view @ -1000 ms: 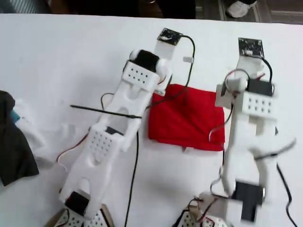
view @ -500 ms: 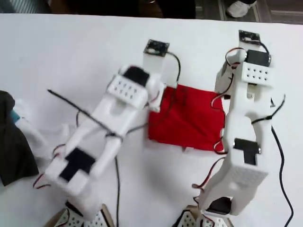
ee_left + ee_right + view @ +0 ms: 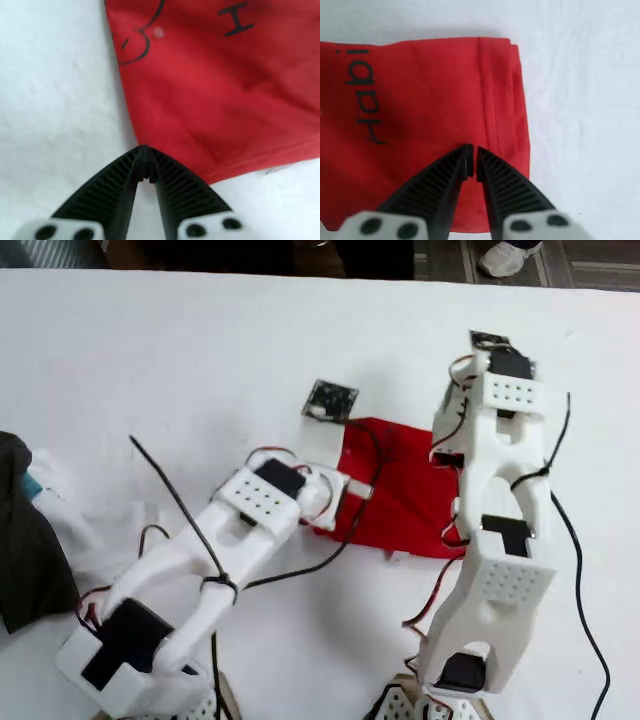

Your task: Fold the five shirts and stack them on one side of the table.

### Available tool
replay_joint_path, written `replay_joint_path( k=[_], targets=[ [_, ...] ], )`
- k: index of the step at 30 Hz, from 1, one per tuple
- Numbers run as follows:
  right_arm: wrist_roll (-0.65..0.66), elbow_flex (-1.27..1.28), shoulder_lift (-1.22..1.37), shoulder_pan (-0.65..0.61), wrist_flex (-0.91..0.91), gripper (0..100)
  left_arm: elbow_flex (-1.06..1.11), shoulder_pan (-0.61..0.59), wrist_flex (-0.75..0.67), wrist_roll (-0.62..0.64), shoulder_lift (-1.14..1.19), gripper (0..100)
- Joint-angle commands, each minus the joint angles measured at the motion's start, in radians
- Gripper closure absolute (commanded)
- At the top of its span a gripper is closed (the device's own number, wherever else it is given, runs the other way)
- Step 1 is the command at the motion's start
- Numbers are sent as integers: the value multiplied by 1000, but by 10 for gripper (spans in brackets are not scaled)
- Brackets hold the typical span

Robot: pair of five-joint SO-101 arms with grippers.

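On the white tabletop, near the middle and between the two arms: a folded red shirt, flat and roughly rectangular, with black lettering on its upper face.

Left pincer: closed, black ribbed fingers pressed tip to tip, gripping nothing. Poised right at the shirt's edge, close to a corner, partly over bare tabletop. Contact with the cloth impossible to tell.

Right pincer: closed as well, no more than a hairline slit between the tips, nothing held. Above the red cloth, just beside the stitched hem along one folded edge.

From the high view: left arm slanting up from the lower left toward the shirt's left side, with its wrist camera board over the shirt's upper left corner. Right arm stretched along the shirt's right side, covering that edge.

At the far left edge of the tabletop: a bunched dark garment touching some white cloth, both well apart from the red shirt.
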Motion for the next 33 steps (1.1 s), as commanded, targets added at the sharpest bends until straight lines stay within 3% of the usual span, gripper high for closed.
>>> replay_joint_path(
  k=[1,10,15,22,28,33],
  targets=[
    [-6,-43,-1,-18,-27,977,42,11,-6,6,-58,973],
    [-5,-43,-2,25,-59,977,120,5,-127,6,-58,974],
    [-6,-68,-4,10,-50,977,1,9,-57,8,-68,974],
    [-6,-104,-1,-1,-44,977,-21,72,40,230,-58,974],
    [-6,-101,8,-42,-67,977,21,81,35,235,-57,973],
    [-6,-109,99,-41,-68,977,110,74,-63,235,-6,973]
  ],
)
